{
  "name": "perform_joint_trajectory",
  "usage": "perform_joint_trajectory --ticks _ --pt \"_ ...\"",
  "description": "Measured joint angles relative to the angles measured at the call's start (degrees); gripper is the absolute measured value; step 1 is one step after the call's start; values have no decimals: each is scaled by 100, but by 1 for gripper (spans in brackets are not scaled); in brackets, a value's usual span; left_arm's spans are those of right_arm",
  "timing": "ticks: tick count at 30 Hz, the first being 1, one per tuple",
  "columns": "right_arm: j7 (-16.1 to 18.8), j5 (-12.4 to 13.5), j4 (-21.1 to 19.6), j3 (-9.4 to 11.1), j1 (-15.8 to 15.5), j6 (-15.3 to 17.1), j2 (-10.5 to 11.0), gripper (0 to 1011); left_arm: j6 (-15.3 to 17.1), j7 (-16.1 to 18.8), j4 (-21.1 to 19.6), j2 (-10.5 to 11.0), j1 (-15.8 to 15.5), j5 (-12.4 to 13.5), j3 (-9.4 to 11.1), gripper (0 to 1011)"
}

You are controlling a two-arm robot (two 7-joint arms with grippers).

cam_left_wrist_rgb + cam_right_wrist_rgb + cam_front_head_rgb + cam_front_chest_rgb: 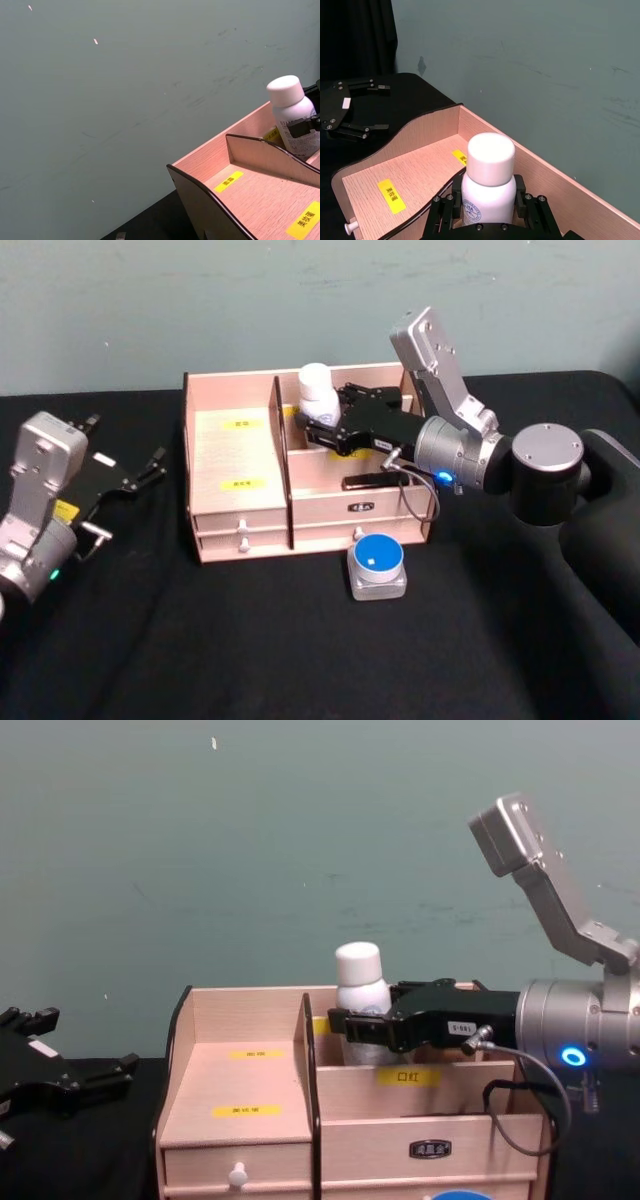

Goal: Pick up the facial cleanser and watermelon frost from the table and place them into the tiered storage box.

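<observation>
The facial cleanser, a white bottle with a white cap, stands upright in the rear right compartment of the tiered storage box. My right gripper is opening around its body from the right. The chest view shows the bottle rising above the box wall with the gripper around it. I cannot tell whether its base rests on the shelf. The watermelon frost, a small grey case with a round blue top, sits on the table in front of the box. My left gripper is parked open, left of the box.
A black cloth covers the table, with a green wall close behind the box. The box's left compartment holds nothing. Drawers with white knobs face me.
</observation>
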Motion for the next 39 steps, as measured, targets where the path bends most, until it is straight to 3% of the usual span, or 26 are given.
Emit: perform_joint_trajectory --ticks 4,8,16,19,31,39 --pt "0 0 0 0 -1 2 2 648 0 0 0 0 0 0 0 1009" --pt "-29 -8 -21 31 9 -57 -15 794 0 0 0 0 0 0 0 1010" --pt "-42 -15 -306 98 -62 -115 61 990 0 0 0 0 0 0 0 1010" --pt "-41 -15 -440 97 -76 -67 93 1002 0 0 0 0 0 0 0 1009" --pt "-184 -99 -1424 22 -212 746 397 1002 0 0 0 0 0 0 0 1010" --pt "-260 -27 -2503 72 -492 1508 883 1002 0 0 0 0 0 0 0 1010"
